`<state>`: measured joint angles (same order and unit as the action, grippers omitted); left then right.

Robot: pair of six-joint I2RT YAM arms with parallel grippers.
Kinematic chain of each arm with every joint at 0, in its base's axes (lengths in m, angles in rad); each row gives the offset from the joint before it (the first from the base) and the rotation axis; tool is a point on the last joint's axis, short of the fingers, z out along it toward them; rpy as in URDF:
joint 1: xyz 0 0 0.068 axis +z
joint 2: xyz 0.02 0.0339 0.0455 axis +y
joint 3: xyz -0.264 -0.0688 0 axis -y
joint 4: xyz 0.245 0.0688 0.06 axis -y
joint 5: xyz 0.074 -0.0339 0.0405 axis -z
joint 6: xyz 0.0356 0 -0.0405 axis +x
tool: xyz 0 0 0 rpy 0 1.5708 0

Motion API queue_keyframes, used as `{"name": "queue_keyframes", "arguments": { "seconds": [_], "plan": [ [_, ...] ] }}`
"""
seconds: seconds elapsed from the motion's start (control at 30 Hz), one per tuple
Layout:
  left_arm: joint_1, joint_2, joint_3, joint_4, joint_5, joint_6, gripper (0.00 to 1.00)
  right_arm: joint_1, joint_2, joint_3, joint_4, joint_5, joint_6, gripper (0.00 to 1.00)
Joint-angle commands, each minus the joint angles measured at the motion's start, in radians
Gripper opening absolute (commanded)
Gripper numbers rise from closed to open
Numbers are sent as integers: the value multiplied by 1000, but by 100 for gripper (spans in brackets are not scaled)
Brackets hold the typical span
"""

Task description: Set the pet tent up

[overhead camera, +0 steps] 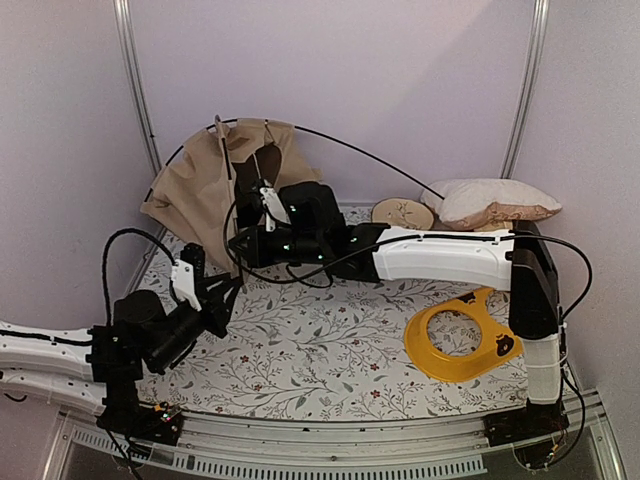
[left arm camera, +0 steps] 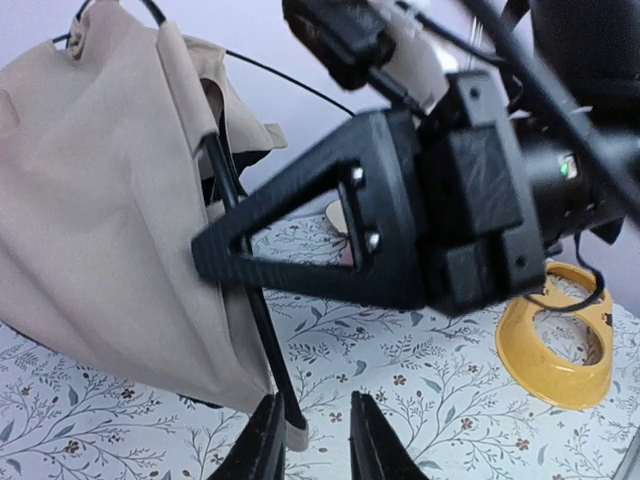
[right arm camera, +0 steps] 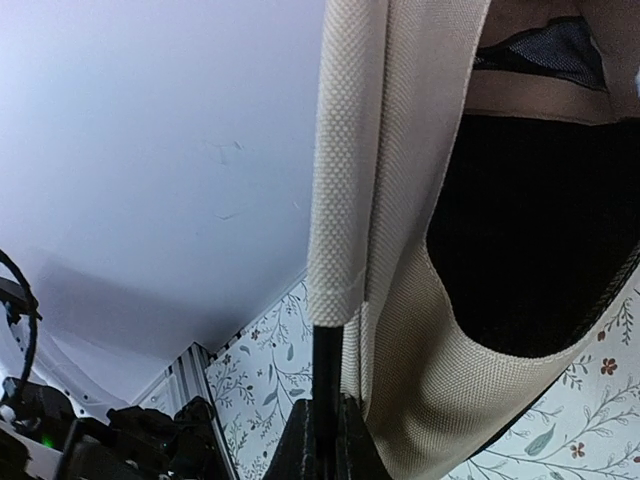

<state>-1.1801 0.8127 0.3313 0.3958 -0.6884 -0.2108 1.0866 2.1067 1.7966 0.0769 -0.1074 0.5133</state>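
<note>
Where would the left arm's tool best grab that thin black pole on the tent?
The bare lower stretch of the pole, below where the right tool pinches it. Come from the near side, the left tool straddling it: the pole there is exposed, thin and leaning nearly upright against the tent fabric.

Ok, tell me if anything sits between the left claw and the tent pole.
Nothing visible does. The lower end of the black pole lies just ahead of the open left claw. The right claw grips it higher up, clear of that gap.
</note>
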Motion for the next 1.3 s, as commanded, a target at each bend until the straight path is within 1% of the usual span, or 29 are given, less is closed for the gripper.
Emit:
{"name": "queue_keyframes", "arguments": {
  "seconds": [0.0, 0.1, 0.13, 0.2, 0.3, 0.4, 0.47, 0.57, 0.63, 0.77, 0.87, 1.03, 1.27],
  "plan": [
    [1, -46, 33, 33, -22, -16, 26, -7, -2, 1, -36, 37, -30, 0],
    [4, -83, 33, -25, -65, -56, 26, -8, 5, 21, -48, 34, -34, 0],
    [5, -96, 35, -57, -93, -81, 24, -7, 6, 25, -48, 35, -36, 0],
    [15, -124, 46, -132, -121, -149, 23, -7, 7, 34, -51, 33, -41, 0],
    [57, -139, 60, -208, -57, -219, 24, -7, 9, 49, -55, 28, -44, 0],
    [133, -108, 96, -315, 45, -335, 22, -7, 9, 58, -60, 28, -47, 0],
    [175, -88, 110, -331, 126, -378, 21, -7, 10, 68, -65, 26, -48, 0],
    [210, -59, 128, -322, 223, -394, 27, -7, 14, 80, -76, 26, -50, 0],
    [215, -34, 150, -330, 246, -386, 31, -7, 15, 83, -79, 26, -51, 0],
    [223, -8, 179, -323, 279, -372, 34, -8, 19, 91, -83, 28, -52, 0],
    [239, 20, 200, -346, 264, -385, 30, -7, 18, 95, -87, 27, -53, 0],
    [266, 91, 259, -442, 206, -434, 23, -7, 15, 98, -93, 28, -55, 0],
    [291, 134, 268, -411, 236, -452, 21, -7, 15, 102, -98, 24, -57, 0]
  ]
}}
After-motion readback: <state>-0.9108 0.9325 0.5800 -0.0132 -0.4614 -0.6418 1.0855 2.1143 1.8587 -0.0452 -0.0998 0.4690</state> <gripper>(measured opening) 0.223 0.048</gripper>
